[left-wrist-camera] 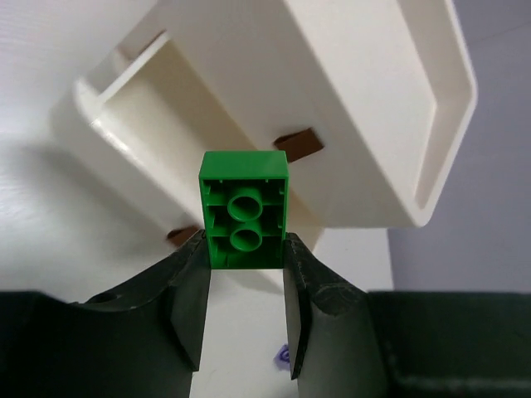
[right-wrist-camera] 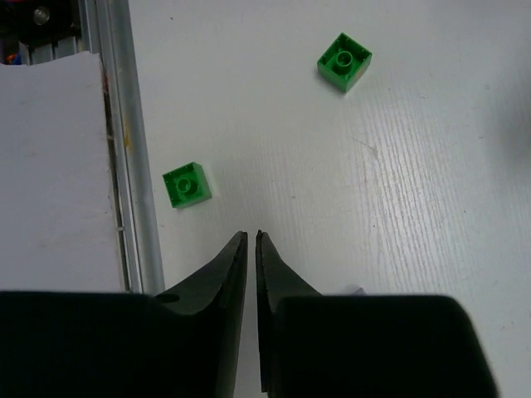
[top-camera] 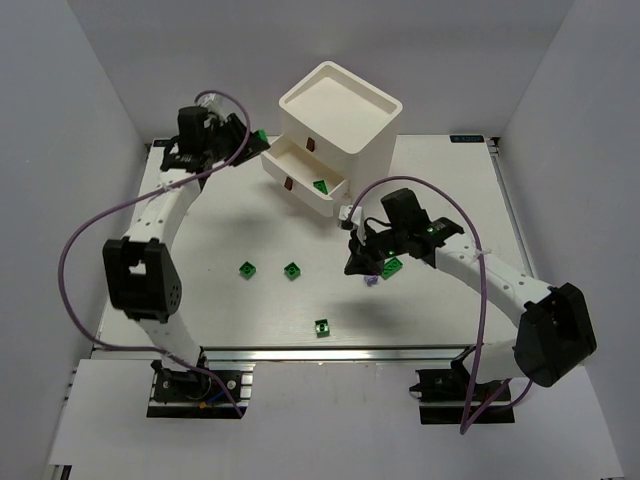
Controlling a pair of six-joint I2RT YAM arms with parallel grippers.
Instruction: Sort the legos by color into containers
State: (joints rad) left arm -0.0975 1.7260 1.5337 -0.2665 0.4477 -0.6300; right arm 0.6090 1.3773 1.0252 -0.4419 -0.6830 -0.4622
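**L arm holds green brick at cabinet; R fingers almost closed over table**

L gripper is clamped on a green 2x3 brick. The brick's hollow underside faces the wrist cam, and the fingers press its two long sides near the lower end. It's held off the table, up by the white cabinet and just L of the open drawer in the top view.

The drawer sticks out toward the arms. One green piece lies inside, toward its R end. Two red-brown pulls show on the drawer fronts in the L wrist cam. The cabinet top is a recessed tray.

R gripper is well above the table, R of centre, in front of the cabinet. Its fingers are almost together, w/ only a thin slit btwn the tips and nothing seen in it. A green brick lies just beside the gripper in the top view. A tiny lavender piece sits below the fingertips, not touching.

Other loose green legos on the table:
- A mid-left brick and a mid-right brick lie near each other at mid-table.
- A front brick lies apart from them, close to the alu rail at the near edge.

All three sit hollow side up.
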